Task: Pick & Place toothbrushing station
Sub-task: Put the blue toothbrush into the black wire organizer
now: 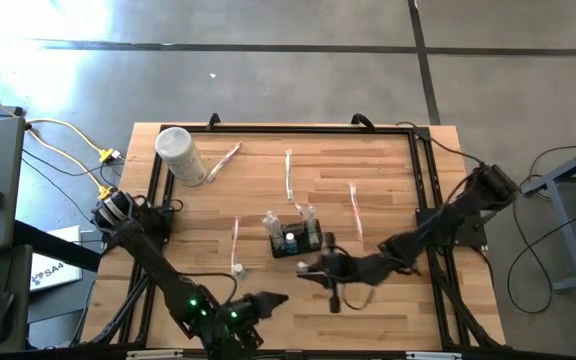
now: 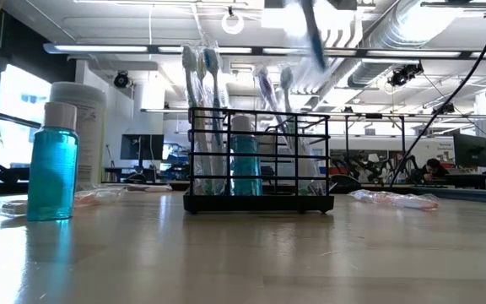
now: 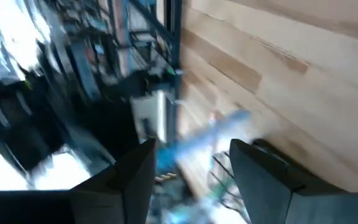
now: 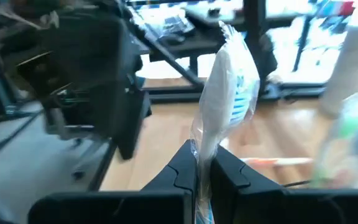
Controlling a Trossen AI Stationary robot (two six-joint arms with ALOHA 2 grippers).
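Toothbrushing station (image 1: 296, 238) sits mid-table, slightly near of centre; black wire holder, wrapped toothbrushes and a blue bottle (image 2: 245, 165) standing in its compartments. Right gripper (image 1: 306, 267) just near of the station, on its right-hand side, jaws clamped on a wrapped toothbrush (image 4: 225, 74), head end sticking up past the fingers. Left gripper (image 1: 273, 299) at the near edge, left of centre, well apart from the station; fingers (image 3: 126, 174) parted, nothing between them. Blurred blue streak in the left wrist view, possibly a toothbrush, hard to say. White canister (image 1: 179, 153) standing far left. Second blue bottle (image 2: 52, 162) upright left of the station in the low view. Loose wrapped toothbrushes (image 1: 353, 208) scattered on the wooden table (image 1: 388, 160).
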